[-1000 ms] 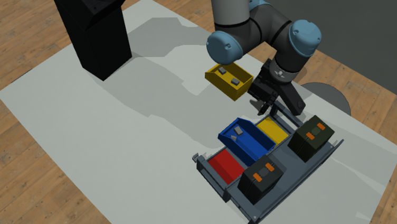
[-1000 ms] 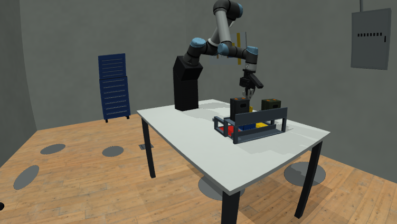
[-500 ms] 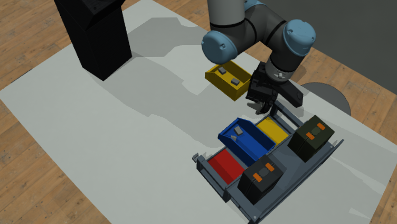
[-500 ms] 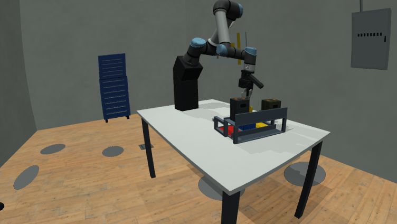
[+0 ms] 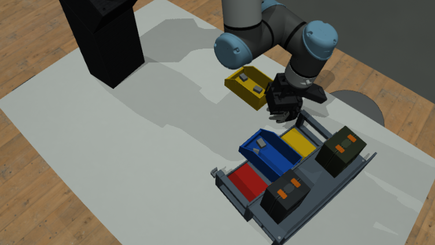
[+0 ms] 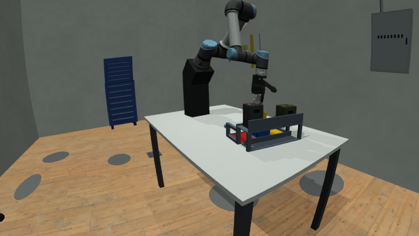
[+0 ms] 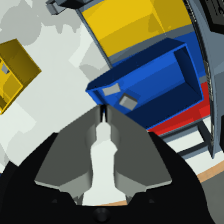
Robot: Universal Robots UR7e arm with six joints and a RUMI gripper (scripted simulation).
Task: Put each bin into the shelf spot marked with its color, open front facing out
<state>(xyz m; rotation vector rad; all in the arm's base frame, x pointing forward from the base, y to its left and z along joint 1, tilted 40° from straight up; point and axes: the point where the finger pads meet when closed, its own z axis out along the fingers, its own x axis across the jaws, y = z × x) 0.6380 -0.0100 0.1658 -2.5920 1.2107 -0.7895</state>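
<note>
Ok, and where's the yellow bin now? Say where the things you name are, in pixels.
In the top view, the yellow bin [image 5: 243,91] [image 7: 26,68] sits on the table [image 5: 170,100] [image 6: 199,140] [image 7: 45,100], left of the gripper [image 5: 281,118] [image 6: 258,101] [image 7: 104,105].

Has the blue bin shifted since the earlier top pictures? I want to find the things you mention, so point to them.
No; the blue bin [image 5: 275,155] [image 6: 262,133] [image 7: 150,85] sits exactly as before between the red mark [image 5: 247,182] [image 6: 245,136] [image 7: 187,116] and yellow mark [image 5: 298,143] [image 6: 276,132] [image 7: 135,25].
</note>
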